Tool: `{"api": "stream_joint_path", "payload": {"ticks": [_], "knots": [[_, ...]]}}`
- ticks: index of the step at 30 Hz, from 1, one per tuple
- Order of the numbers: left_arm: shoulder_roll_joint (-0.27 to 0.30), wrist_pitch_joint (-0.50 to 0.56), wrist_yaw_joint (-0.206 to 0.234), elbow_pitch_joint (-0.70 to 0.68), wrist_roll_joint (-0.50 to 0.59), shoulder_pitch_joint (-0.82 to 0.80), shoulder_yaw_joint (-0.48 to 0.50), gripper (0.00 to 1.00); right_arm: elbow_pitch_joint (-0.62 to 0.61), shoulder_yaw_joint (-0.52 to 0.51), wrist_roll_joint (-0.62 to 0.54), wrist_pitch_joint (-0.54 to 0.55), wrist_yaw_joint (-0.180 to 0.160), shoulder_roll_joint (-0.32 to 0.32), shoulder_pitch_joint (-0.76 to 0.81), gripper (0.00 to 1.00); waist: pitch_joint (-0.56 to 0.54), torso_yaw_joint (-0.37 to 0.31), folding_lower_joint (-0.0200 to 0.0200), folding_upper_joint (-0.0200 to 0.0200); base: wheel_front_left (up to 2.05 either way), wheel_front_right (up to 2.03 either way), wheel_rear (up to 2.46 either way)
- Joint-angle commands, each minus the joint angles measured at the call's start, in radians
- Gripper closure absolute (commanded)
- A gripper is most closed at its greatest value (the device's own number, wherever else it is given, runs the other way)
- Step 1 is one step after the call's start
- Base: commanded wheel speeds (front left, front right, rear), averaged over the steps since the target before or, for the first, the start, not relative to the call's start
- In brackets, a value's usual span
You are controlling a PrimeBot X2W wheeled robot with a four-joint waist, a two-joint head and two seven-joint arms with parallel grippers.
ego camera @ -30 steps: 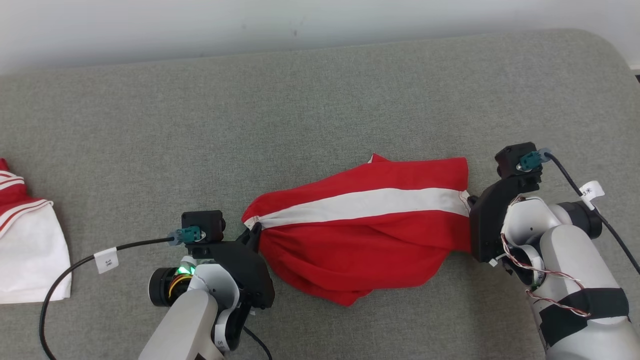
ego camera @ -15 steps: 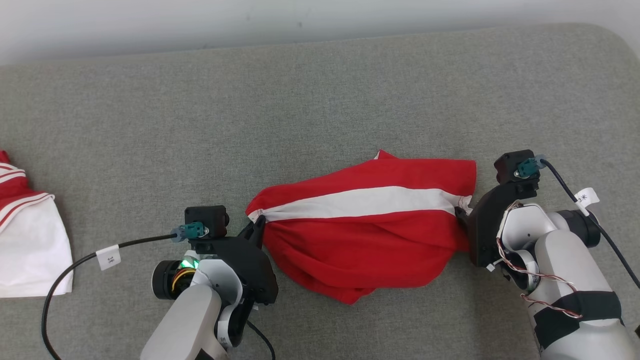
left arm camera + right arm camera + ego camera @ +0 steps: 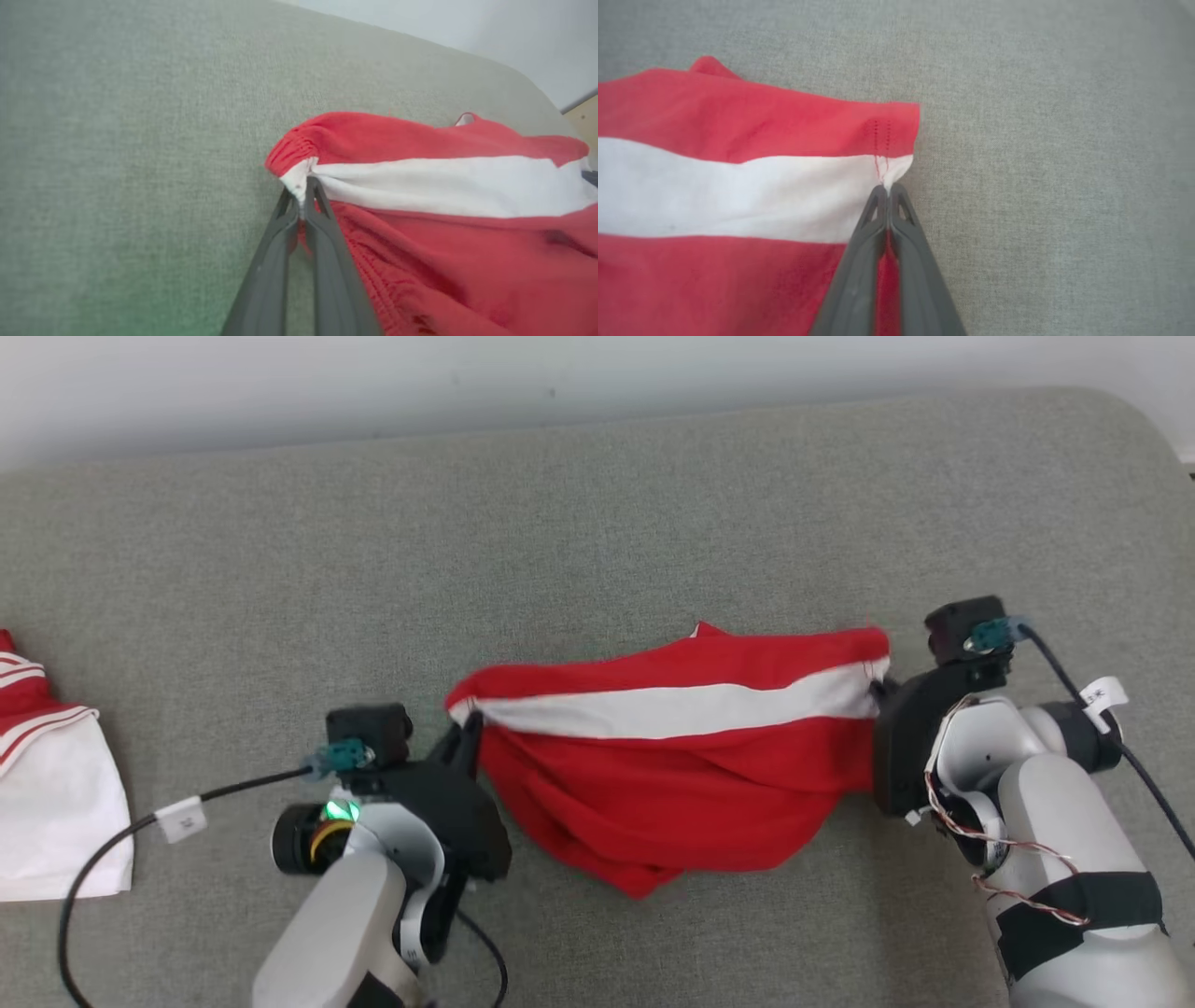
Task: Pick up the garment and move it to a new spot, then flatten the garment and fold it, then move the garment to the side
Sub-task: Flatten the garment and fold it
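- Head view, grey woven upholstered surface (image 3: 597, 523): spans the frame from side to side, with a pale wall behind its far edge.
- Red cloth garment (image 3: 672, 793): lies bunched at the middle of the grey surface, drawn sideways between the two grippers. A broad white stripe (image 3: 672, 709) runs corner to corner along its upper part. Loose red folds sag below the stripe on the robot's side.
- White and red striped cloth (image 3: 47, 803): lies at the left edge of the surface, well apart from the red garment and partly cut off by the frame.
- Right gripper (image 3: 878, 695): dark fingers pressed together, clamped on the garment's right corner. In the right wrist view the tips (image 3: 887, 189) pinch the white hem at a red-stitched seam.
- Left gripper (image 3: 464, 742): fingers pressed together on the gathered left corner. In the left wrist view the tips (image 3: 301, 196) pinch the stripe's white end beside the puckered red band.
- Black cable with white tag (image 3: 182, 819): trails from the left wrist across the surface.
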Motion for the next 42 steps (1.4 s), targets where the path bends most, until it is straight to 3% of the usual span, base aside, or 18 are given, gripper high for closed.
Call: {"api": "stream_joint_path", "payload": {"ticks": [1,10,19,25,34,42], "knots": [[0.003,-0.036,-0.007,-0.019,-0.013,-0.027,0.012,1.0,-0.017,-0.008,0.012,-0.037,-0.002,0.006,-0.014,1.0,-0.015,0.0,-0.0001,-0.0001,0.0,0.0,0.0],[0.011,-0.091,-0.04,-0.11,-0.057,-0.092,0.059,1.0,-0.112,-0.044,0.095,-0.23,-0.002,0.003,-0.061,1.0,-0.077,-0.011,-0.0001,-0.0001,0.0,0.0,0.0],[0.045,-0.018,-0.078,-0.263,-0.145,-0.148,0.097,1.0,-0.234,-0.055,0.137,-0.422,-0.002,-0.017,-0.116,1.0,-0.15,-0.036,-0.0001,-0.0001,0.0,0.0,0.0],[0.061,0.143,-0.104,-0.41,-0.318,-0.168,0.129,1.0,-0.304,-0.063,0.131,-0.504,-0.002,-0.042,-0.138,1.0,-0.205,-0.049,-0.0001,-0.0001,0.0,0.0,0.0],[0.079,0.287,-0.047,-0.563,-0.458,-0.17,0.185,1.0,-0.377,-0.08,0.116,-0.503,-0.002,-0.069,-0.154,1.0,-0.229,-0.059,-0.0001,-0.0001,0.0,0.0,0.0],[0.082,0.308,-0.008,-0.542,-0.453,-0.217,0.191,1.0,-0.321,-0.03,0.137,-0.465,-0.002,-0.08,-0.218,1.0,-0.179,-0.071,-0.0001,-0.0001,0.0,0.0,0.0]]}}
